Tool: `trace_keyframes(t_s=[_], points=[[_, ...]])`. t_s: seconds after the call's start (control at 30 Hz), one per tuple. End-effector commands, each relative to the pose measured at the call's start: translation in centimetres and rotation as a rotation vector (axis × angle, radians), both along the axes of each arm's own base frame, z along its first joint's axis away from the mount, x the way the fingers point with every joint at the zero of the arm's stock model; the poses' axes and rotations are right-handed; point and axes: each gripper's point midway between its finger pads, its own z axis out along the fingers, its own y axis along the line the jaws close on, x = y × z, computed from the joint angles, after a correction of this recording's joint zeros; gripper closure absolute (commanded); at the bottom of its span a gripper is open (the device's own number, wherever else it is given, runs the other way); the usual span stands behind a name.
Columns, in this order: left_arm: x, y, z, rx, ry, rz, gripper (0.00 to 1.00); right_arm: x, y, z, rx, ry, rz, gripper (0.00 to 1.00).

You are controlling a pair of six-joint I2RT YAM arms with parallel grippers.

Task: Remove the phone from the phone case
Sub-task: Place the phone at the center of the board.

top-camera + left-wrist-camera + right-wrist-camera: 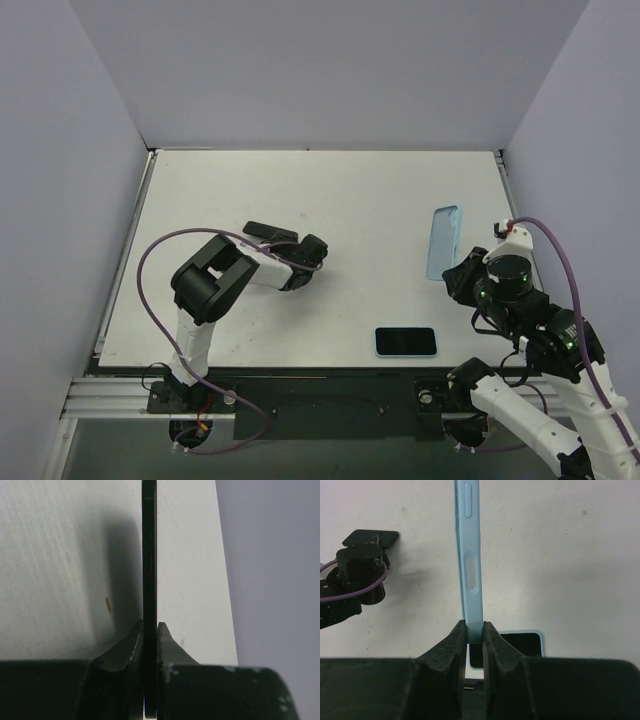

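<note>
My left gripper [292,250] is shut on a thin black phone [268,231] and holds it above the table, left of centre. In the left wrist view the phone [149,555] stands edge-on between the fingers of that gripper [150,632]. My right gripper [458,272] is shut on an empty light blue phone case [446,242] at the right of the table. In the right wrist view the case [470,565] stands edge-on, pinched at its near end by that gripper [475,630]. Phone and case are well apart.
Another black-screened phone in a light blue case [407,342] lies flat near the table's front edge; it also shows in the right wrist view [520,642]. The left arm [357,575] shows at the left of that view. Grey walls enclose the white table [330,190].
</note>
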Motion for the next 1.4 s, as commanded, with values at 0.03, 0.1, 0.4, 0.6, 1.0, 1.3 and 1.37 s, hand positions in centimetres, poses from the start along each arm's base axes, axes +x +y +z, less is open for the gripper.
trace_keyframes(t_s=[0.03,0.1,0.4,0.6,1.0,1.3,1.37], points=[[1.5,0.4,0.3,-0.582,-0.382,0.203,0.81,0.5,-0.1,-1.0,-0.026,0.027,-0.016,1.00],[1.9,0.2,0.1,-0.590,-0.382,0.196,0.71,0.7,0.0,-0.9,-0.023,0.027,-0.012,1.00],[2.7,-0.7,1.1,-0.642,-0.387,0.142,0.50,0.5,0.1,-0.7,0.005,0.014,-0.022,1.00],[2.1,-0.9,0.4,-0.640,-0.250,0.119,0.45,0.6,0.4,-0.3,0.039,-0.004,-0.020,1.00],[0.8,-0.7,-1.5,-0.690,-0.004,0.091,0.18,-0.3,0.5,0.2,0.088,-0.034,-0.007,1.00],[-0.3,-2.0,-2.0,-0.739,0.221,0.072,0.11,-0.5,0.6,0.4,0.116,-0.046,-0.008,1.00],[0.1,-2.4,-1.8,-0.747,0.208,0.056,0.11,-0.6,0.6,0.5,0.125,-0.053,-0.009,1.00]])
